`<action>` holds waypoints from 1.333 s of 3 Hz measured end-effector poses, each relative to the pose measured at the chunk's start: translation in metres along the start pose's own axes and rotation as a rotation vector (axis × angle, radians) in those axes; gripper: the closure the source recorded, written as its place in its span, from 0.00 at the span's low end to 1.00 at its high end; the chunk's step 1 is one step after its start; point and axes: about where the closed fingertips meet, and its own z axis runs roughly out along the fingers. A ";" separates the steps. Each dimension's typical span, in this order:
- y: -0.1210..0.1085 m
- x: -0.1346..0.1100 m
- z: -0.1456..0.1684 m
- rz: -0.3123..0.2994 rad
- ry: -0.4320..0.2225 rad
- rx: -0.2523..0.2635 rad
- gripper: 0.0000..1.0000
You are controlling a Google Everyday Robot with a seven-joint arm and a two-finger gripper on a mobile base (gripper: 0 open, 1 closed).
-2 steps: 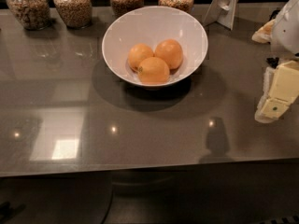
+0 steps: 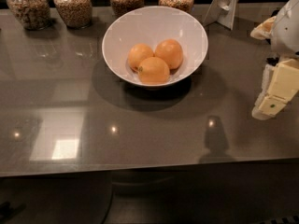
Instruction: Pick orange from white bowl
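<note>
The tool [image 2: 267,107] hangs on the right, pointing down over the counter [image 2: 154,139]. It is well apart from the white bowl [image 2: 113,40] holding the oranges [image 2: 169,53]. The tool is not gripping.

No text, label, brand, number or sign can be read anywhere in view. Pincer [image 2: 271,101] is seen at right edge, above table [image 2: 140,139], well apart from white bowl [image 2: 191,27]; one small dark dot is noted on its pale lower block, no lettering. White bowl is seen plain, unmarked. Glass jars [image 2: 72,6] in row along far side of table are seen without readable labels. White stand [image 2: 223,3] at far right of table is seen side-on; nothing readable on it.
</note>
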 end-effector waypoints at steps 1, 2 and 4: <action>-0.021 -0.012 0.002 -0.019 -0.135 0.061 0.00; -0.053 -0.037 0.003 -0.061 -0.277 0.122 0.00; -0.109 -0.092 0.009 -0.154 -0.456 0.157 0.00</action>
